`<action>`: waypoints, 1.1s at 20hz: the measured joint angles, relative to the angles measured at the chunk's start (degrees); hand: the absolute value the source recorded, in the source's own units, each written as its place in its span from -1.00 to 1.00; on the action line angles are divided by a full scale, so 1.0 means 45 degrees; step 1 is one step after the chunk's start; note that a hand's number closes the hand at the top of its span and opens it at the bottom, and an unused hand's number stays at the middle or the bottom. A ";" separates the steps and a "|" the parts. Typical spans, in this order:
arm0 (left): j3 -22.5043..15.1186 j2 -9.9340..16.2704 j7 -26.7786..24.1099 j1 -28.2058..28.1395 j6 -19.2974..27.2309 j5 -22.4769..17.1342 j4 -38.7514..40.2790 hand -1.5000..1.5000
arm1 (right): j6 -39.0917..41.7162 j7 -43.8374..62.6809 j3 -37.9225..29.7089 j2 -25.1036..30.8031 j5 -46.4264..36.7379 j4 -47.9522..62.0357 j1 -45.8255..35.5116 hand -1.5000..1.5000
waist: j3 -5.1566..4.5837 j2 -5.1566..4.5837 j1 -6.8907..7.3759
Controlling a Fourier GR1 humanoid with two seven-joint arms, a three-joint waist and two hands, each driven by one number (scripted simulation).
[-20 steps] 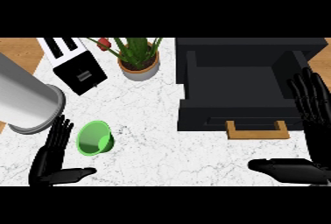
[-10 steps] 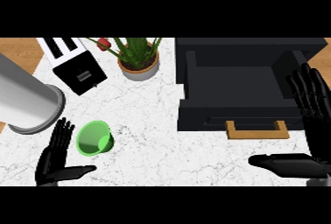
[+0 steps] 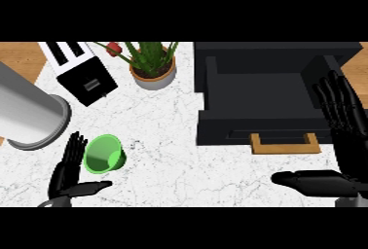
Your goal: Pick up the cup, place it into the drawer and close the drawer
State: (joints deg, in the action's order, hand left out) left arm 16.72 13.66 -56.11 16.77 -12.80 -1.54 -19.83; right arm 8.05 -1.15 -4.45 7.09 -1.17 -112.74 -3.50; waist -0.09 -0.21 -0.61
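Head view, looking steeply down on a white marbled worktop (image 3: 179, 160). The landmark is a small bright green plastic cup (image 3: 104, 153), lying tipped on its side near the lower left of the worktop, its mouth facing left and slightly up toward the camera. Just left of the cup, the robot's black left hand (image 3: 70, 172) stands with straight fingers pointing up and the thumb spread out below the cup; the fingers are at the cup's rim, wide and holding nothing. Far to the right of the cup sits a black open drawer (image 3: 269, 95) with a tan wooden handle (image 3: 285, 144) on its front, its inside showing dark and bare. Beyond the drawer's right side, well apart from the cup, the black right hand (image 3: 343, 141) rests wide with straight fingers up and thumb stretched leftward, also holding nothing. Above the cup stand a large grey metal cylinder (image 3: 28, 114), a black and white toaster (image 3: 82, 73) and a potted green plant (image 3: 151, 65). The pick-up appears to be the step in hand; next, the left hand would need to curl round the cup before carrying it right to the drawer.
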 measured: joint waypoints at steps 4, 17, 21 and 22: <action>-0.0016 -0.0007 -0.0174 0.0492 0.0118 0.0091 0.0610 -1.00 | 0.0033 0.0231 0.0045 -0.0052 0.0053 -0.0310 0.0146 -1.00 | -0.0003 0.0001 -0.0016; 0.0138 -0.0021 -0.0278 0.1495 -0.0344 -0.0066 0.1500 -1.00 | 0.0292 0.0205 -0.0154 0.0072 0.0247 0.0015 -0.0066 -1.00 | -0.0018 -0.0042 -0.0096; 0.0035 -0.0281 -0.0245 0.1616 -0.0675 -0.0060 0.1478 -1.00 | 0.0521 -0.0081 -0.0383 0.0226 0.0446 0.0383 -0.0074 -1.00 | -0.0019 -0.0054 -0.0117; -0.0013 -0.0347 -0.0267 0.1567 -0.0777 -0.0045 0.1447 -1.00 | 0.0470 -0.0009 -0.0403 0.0227 0.0433 0.0373 -0.0177 -1.00 | -0.0020 -0.0055 -0.0113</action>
State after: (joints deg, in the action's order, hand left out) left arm 16.66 12.10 -57.31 23.82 -16.30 -1.74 -13.32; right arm 10.16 -1.19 -6.26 8.11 0.78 -111.06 -4.29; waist -0.18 -0.45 -1.12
